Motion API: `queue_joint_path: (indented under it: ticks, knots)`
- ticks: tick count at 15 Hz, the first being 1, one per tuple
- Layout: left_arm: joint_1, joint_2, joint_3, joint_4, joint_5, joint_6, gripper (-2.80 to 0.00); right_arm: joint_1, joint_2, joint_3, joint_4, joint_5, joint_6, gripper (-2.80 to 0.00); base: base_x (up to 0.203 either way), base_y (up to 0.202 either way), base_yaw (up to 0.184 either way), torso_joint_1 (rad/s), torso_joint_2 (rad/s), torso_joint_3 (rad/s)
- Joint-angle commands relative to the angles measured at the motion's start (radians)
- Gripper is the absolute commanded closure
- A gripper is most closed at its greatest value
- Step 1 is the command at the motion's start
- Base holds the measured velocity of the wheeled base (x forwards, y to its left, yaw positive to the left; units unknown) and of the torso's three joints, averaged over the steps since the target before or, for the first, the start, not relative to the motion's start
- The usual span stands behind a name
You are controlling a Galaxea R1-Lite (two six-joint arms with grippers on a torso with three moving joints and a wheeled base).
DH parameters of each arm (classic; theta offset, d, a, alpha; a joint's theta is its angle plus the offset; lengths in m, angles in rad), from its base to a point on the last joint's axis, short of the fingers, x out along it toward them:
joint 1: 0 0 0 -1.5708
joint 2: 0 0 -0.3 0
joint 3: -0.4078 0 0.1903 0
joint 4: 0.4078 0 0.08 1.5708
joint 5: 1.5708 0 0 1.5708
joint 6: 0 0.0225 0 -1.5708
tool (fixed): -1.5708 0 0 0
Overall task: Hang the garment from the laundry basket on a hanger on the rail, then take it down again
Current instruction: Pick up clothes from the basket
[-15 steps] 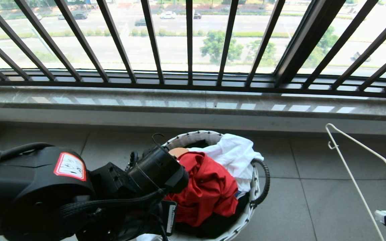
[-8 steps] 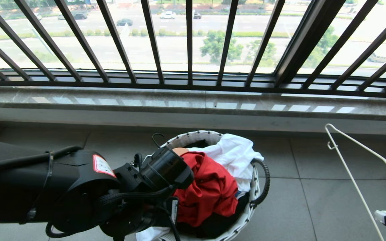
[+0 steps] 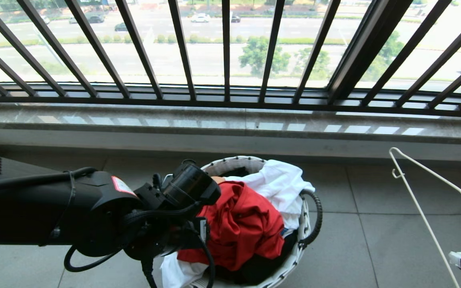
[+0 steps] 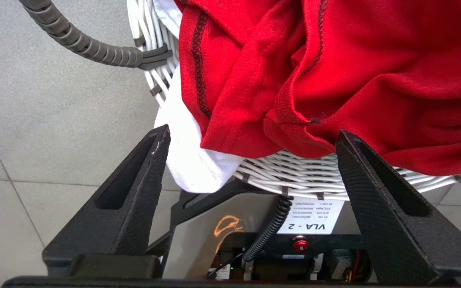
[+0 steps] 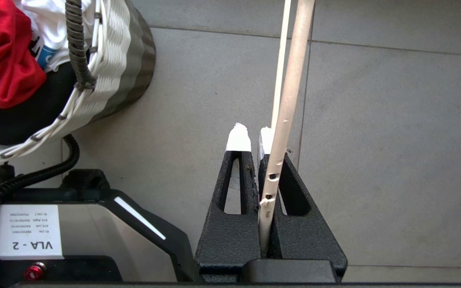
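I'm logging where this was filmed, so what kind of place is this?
Probably an upper-floor apartment balcony used for laundry: black barred railing overlooking a road, grey tiled floor, and a laundry basket of clothes.

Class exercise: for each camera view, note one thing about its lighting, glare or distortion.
Head view: bright daylight washes out the street beyond the railing, whose bars splay outward. Left wrist view: the garment glows saturated red. Right wrist view: even, soft light on the floor tiles.
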State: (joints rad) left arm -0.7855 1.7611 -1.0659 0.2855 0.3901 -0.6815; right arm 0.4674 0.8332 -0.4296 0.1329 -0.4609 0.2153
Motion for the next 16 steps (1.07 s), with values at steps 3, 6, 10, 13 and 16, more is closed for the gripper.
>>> queue_joint_path:
  ticks: [3,6,10,13,16]
  knots:
    - [0.007,-0.03,-0.007,0.002,-0.016,0.004,-2.8,0.0,-0.002,0.008,0.001,-0.002,0.001,0.0,0.0,0.0,0.0,0.0,0.0,0.0]
    - [0.035,0.02,-0.008,0.001,-0.007,0.011,-2.8,0.0,-0.016,0.006,0.002,-0.006,0.001,0.0,0.0,0.0,0.0,0.0,0.0,0.0]
    - [0.066,0.055,-0.009,0.0,0.001,0.011,-2.8,0.0,-0.039,0.011,0.007,-0.005,0.001,0.0,0.0,0.0,0.0,0.0,0.0,0.0]
    - [0.065,0.068,-0.003,0.0,0.036,0.011,-2.8,0.0,-0.045,0.011,0.008,-0.007,0.0,0.0,0.0,0.0,0.0,0.0,0.0,0.0]
    - [0.065,0.079,-0.017,-0.026,0.028,0.005,-2.8,0.0,-0.046,0.012,0.008,-0.006,0.001,0.0,0.0,0.0,0.0,0.0,0.0,0.0]
